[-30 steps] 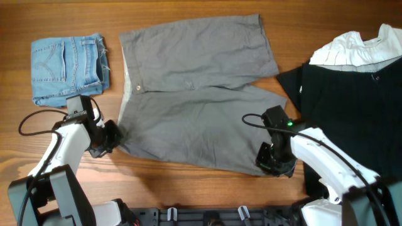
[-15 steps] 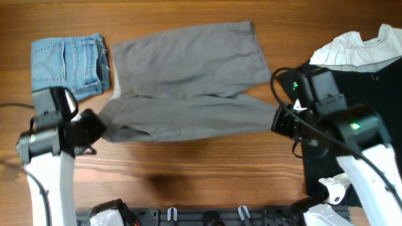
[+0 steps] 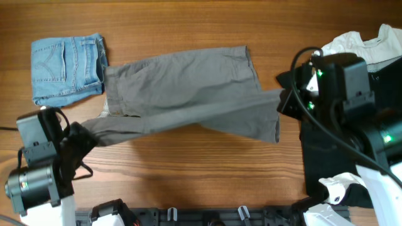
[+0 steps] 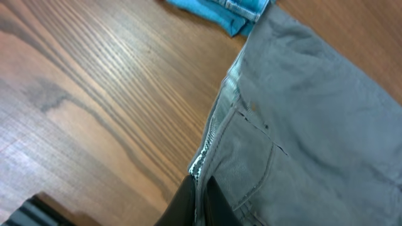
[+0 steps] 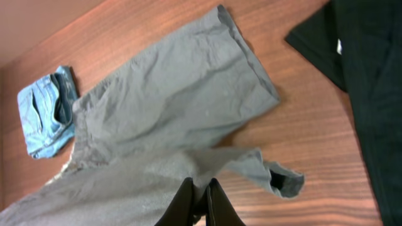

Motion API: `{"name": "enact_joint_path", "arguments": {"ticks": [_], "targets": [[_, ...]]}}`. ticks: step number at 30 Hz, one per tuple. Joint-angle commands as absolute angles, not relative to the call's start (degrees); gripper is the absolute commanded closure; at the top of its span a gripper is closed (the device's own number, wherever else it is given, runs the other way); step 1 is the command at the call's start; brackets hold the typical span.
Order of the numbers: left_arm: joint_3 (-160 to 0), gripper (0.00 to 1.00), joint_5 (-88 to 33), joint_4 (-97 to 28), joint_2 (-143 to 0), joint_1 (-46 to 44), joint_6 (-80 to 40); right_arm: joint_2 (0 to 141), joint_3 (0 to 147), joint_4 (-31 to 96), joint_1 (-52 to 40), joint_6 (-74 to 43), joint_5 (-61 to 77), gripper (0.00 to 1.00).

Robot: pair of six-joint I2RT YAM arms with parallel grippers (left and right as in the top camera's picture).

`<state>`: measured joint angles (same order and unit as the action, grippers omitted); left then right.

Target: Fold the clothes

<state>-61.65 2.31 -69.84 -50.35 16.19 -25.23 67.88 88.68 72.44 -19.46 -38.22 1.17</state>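
The grey shorts (image 3: 182, 94) hang stretched between my two grippers above the table, the far leg still lying on the wood. My left gripper (image 3: 85, 133) is shut on the waistband edge by the zip (image 4: 204, 176). My right gripper (image 3: 284, 103) is shut on the hem of the near leg (image 5: 201, 188), whose loose end droops open. The grey shorts also fill part of the right wrist view (image 5: 169, 107).
Folded light-blue denim shorts (image 3: 68, 68) lie at the far left, close to the grey waistband. A black garment (image 3: 339, 157) with a white one (image 3: 358, 47) on top covers the right side. Bare wood table (image 3: 188, 182) lies in front.
Both grippers have risen, lifting the near leg and waistband off the table. The shorts have shifted left and the near edge now hangs in the air.
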Motion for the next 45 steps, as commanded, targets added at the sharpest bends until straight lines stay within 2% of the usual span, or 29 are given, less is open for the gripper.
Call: {"name": "enact_joint_path", "arguments": {"ticks": [1, 8, 14, 20, 27, 28, 29, 31, 32, 34, 39, 42, 45], "targets": [[-62.7, 0.96, 6.5, -66.8, -53.8, 16.5, -25.8, 73.2, 89.3, 69.8, -19.2, -35.8, -3.8, 0.96], [-62.7, 0.96, 5.8, -55.5, -63.4, 16.4, -23.8, 84.6, 89.3, 60.0, -19.2, -32.9, -4.4, 0.96], [-62.7, 0.96, -1.8, -43.7, -72.4, 16.3, -22.3, 92.4, 89.3, 52.4, -18.6, -31.7, -5.4, 0.95], [-62.7, 0.96, -3.4, -40.8, -78.4, 16.3, -22.3, 96.1, 89.3, 51.7, -18.5, -31.4, -4.9, 0.94], [-62.7, 0.95, -3.4, -37.6, -83.0, 16.3, -22.3, 100.1, 89.2, 40.6, -18.4, -30.0, -5.7, 0.92], [-62.7, 0.88, -3.4, -37.1, -83.4, 16.3, -22.3, 101.1, 89.2, 39.2, -18.4, -30.0, -5.7, 0.89], [-62.7, 0.8, -3.4, -36.5, -83.8, 16.3, -22.3, 102.1, 89.2, 38.0, -18.4, -30.0, -5.7, 0.8], [-62.7, 0.38, -3.4, -35.1, -84.5, 16.3, -22.3, 104.6, 89.2, 35.5, -18.4, -30.0, -5.7, 0.44], [-62.7, 0.25, -3.5, -34.4, -85.0, 16.3, -22.3, 106.1, 89.2, 34.3, -18.4, -29.5, -6.0, 0.28], [-62.7, 0.21, -3.6, -34.4, -85.2, 16.3, -21.3, 107.7, 89.2, 34.4, -18.2, -28.1, -8.5, 0.18], [-62.7, 0.22, -5.1, -38.4, -85.0, 16.3, -17.4, 107.0, 89.3, 39.0, -16.0, -26.5, -10.4, 0.14], [-62.7, 0.3, -10.9, -42.4, -85.0, 16.2, -15.2, 105.1, 89.3, 45.0, -13.5, -26.3, -6.0, 0.15], [-62.5, 0.46, -12.6, -45.6, -85.2, 15.7, -15.2, 104.8, 89.2, 51.3, -11.4, -22.7, 2.9, 0.18]]}}
